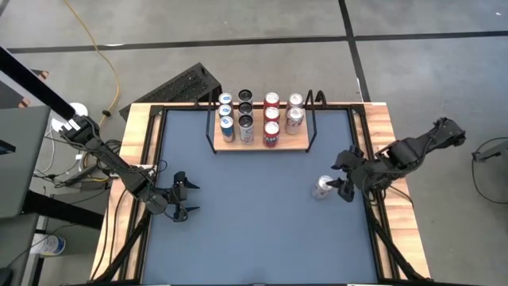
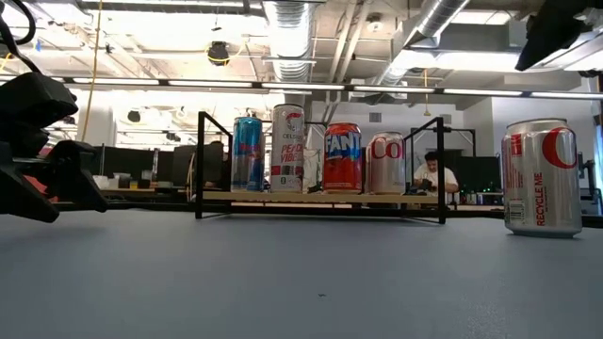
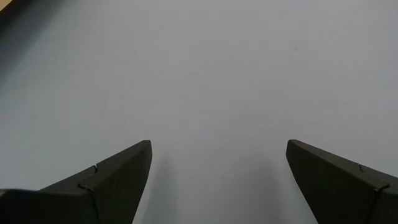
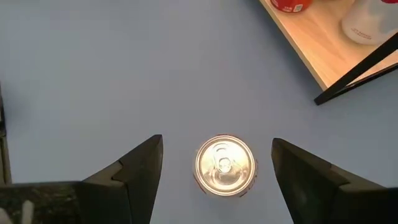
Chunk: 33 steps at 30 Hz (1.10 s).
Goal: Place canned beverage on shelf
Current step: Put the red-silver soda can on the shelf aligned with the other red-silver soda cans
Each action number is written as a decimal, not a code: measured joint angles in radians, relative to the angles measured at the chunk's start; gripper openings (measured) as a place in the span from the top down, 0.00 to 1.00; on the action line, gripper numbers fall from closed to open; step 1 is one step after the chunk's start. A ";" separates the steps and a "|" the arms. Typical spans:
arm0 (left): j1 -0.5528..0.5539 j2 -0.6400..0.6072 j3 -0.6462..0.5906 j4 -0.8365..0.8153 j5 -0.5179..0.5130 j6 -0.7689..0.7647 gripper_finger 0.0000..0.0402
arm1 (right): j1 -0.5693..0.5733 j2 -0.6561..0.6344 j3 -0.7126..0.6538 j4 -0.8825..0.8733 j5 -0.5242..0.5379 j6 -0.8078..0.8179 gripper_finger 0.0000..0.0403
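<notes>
My right gripper (image 4: 216, 180), fingers apart, is still above 1 upright can (image 4: 224, 165) for a top grasp; my left gripper (image 1: 181, 199) waits, likewise apart, opposite the shelf (image 1: 298, 144).

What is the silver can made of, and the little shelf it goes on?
The silver can looks like shiny metal, probably aluminium: its top gleams and has a pull tab. The shelf has a pale board with wood grain, likely wood, and thin black side frames that look like metal wire.

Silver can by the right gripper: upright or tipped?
Upright. The silver can stands on its base on the table in the low view, and the right wrist view shows its round top below the open right gripper fingers, untouched.
</notes>
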 joint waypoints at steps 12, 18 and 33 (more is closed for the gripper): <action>0.000 0.000 0.000 -0.004 0.000 0.000 0.10 | -0.081 0.067 -0.001 0.000 -0.165 -0.169 0.29; 0.000 0.000 0.000 -0.005 0.000 0.000 0.10 | -0.108 0.120 0.048 -0.011 -0.207 -0.343 0.29; 0.000 0.000 0.000 -0.007 0.000 0.000 0.10 | -0.200 0.294 0.058 -0.094 -0.287 -0.527 0.29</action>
